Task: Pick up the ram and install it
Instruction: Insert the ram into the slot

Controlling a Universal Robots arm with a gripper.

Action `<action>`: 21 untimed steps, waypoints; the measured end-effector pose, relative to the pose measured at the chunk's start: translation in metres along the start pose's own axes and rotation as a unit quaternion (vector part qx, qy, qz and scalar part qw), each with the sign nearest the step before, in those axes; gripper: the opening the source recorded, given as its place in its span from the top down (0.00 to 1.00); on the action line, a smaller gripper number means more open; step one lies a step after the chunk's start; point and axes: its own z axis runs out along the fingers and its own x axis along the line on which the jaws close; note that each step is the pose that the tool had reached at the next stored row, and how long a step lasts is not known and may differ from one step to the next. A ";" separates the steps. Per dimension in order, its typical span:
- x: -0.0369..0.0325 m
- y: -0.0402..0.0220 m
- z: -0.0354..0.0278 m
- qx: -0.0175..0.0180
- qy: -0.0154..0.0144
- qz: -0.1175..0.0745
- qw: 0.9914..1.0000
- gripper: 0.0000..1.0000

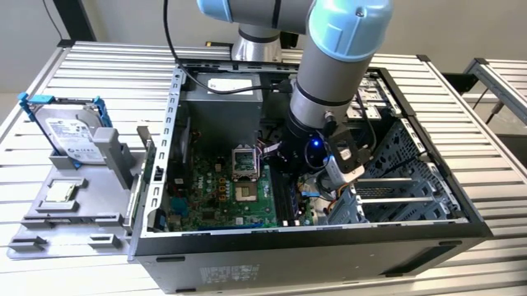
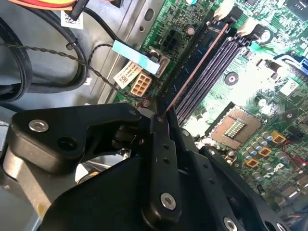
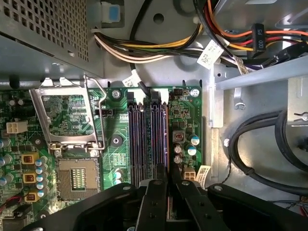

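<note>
**One ram, two fingers, four slots**

One ram (image 2: 197,67) is in play; in the second wrist view it is seen edge-on, a thin dark stick with a coppery lower edge, lying along the memory slot nearest the case wall; its near end runs in between the gripper's (image 2: 166,120) two black fingers (image 2: 161,159), which are drawn in to a narrow gap and clamp it. Whether it is seated fully in the slot cannot be told.

The first wrist view looks straight down the four memory slots (image 3: 147,139), side by side as dark parallel bars; the ram (image 3: 167,139) is a slim line over the outermost one, and the gripper (image 3: 167,182) sits at that slot's near end; one CPU socket (image 3: 77,179) lies beside the slots with its metal frame (image 3: 67,115) swung open; a bundle of coloured cables (image 3: 159,45) crosses beyond the board.

The exterior view adds the wider setting; the one arm (image 1: 337,68) reaches down into the open computer case (image 1: 288,259) over the green motherboard (image 1: 214,197); outside the case, on the exterior view's left, one hard drive (image 1: 70,132) stands in a blue bracket on a grey fixture (image 1: 58,216).
</note>
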 end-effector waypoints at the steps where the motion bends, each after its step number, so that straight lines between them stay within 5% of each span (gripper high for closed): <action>1: 0.0000 0.0000 0.0000 0.000 0.000 0.000 1.000 1.00; 5: 0.0000 0.0001 0.0001 0.000 0.000 0.000 1.000 1.00; 6: 0.0000 0.0001 0.0001 0.000 0.000 0.000 1.000 0.00; 9: -0.0001 0.0000 -0.0002 0.000 0.000 0.000 1.000 0.00; 16: 0.0000 0.0003 -0.0308 0.000 0.001 0.000 1.000 0.00; 21: 0.0000 0.0003 -0.0326 0.000 0.000 0.000 1.000 0.00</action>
